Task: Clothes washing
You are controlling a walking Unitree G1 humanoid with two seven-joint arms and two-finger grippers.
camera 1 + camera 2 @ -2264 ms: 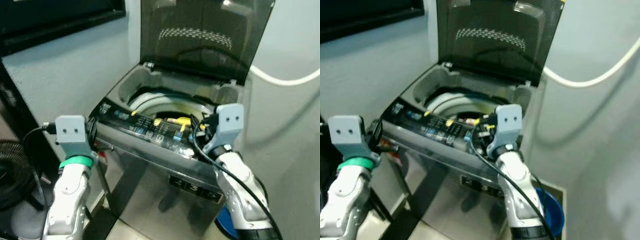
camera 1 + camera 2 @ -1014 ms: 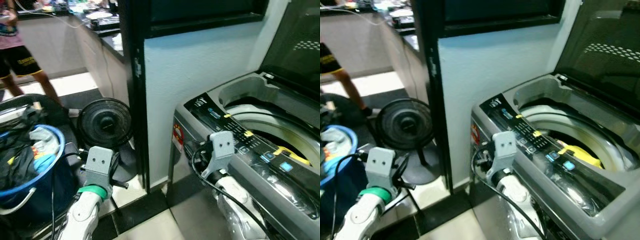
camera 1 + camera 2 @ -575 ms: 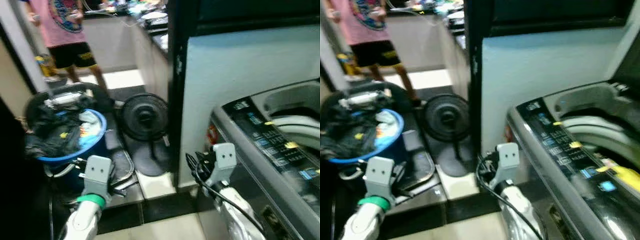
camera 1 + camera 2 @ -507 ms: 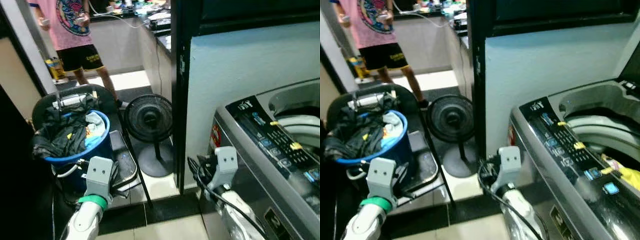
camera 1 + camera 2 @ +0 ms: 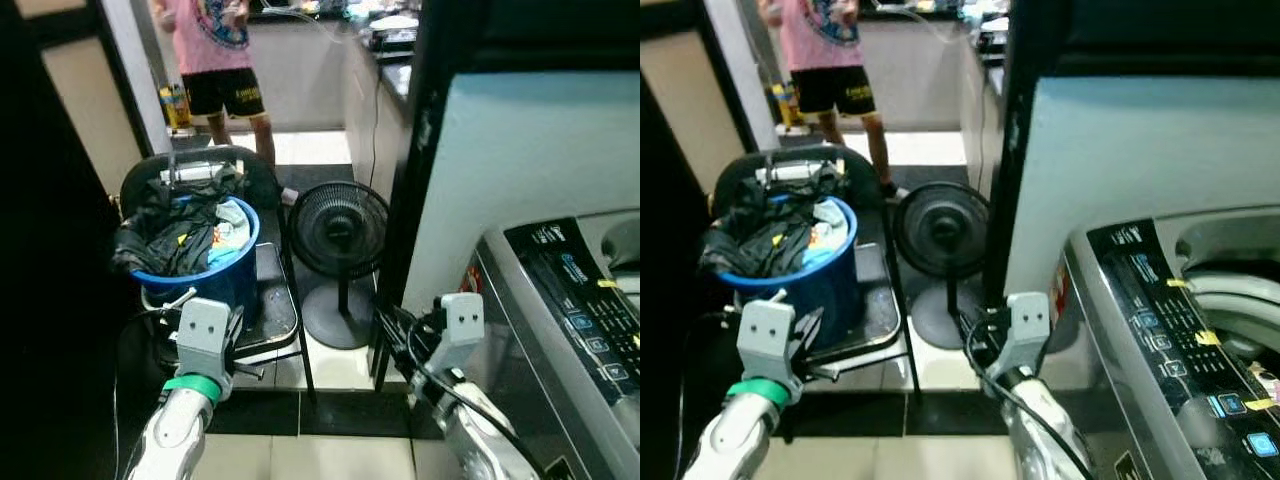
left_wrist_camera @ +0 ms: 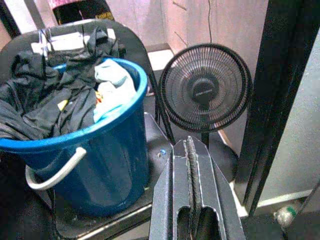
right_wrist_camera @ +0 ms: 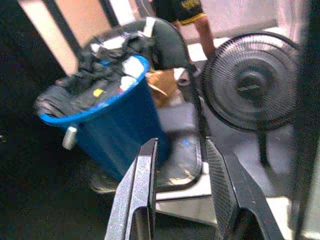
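Left gripper (image 6: 192, 192): fingers pressed flat together, holding nothing, raised low in front of the body and aimed toward the blue bucket (image 5: 215, 285). Right gripper (image 7: 180, 187): fingers spread apart, empty, also pointed toward the bucket, held beside the washing machine (image 5: 1160, 330) front.

Clothes (image 5: 180, 232): dark heap with a pale blue piece and a few yellow spots, piled above the bucket rim. Bucket sits on the seat of a black chair (image 5: 265, 305), at about 10 o'clock from the grippers in the head views, still apart from both. White bail handle (image 6: 52, 172) hangs down the near side of the bucket.

Black standing fan (image 5: 340, 232) at 12 o'clock, just beside the chair, between it and the dark door frame (image 5: 410, 170). Washing machine at 3 o'clock, control panel (image 5: 1185, 345) showing. A person (image 5: 215, 55) stands well beyond, at 11 o'clock.

Step in hand, as I judge it: closing on the bucket to collect the laundry.

To do it well:
- Square up to the chair before reaching; fan grille and chair frame crowd the 12 to 1 o'clock side.
- Part the left fingers before descent.
- Come in from above the rim, into the top of the heap, not the bucket wall.
- Dark garments look tangled; a slow lift should show whether several pieces trail.
- Bucket near the seat edge could tip if dragged.
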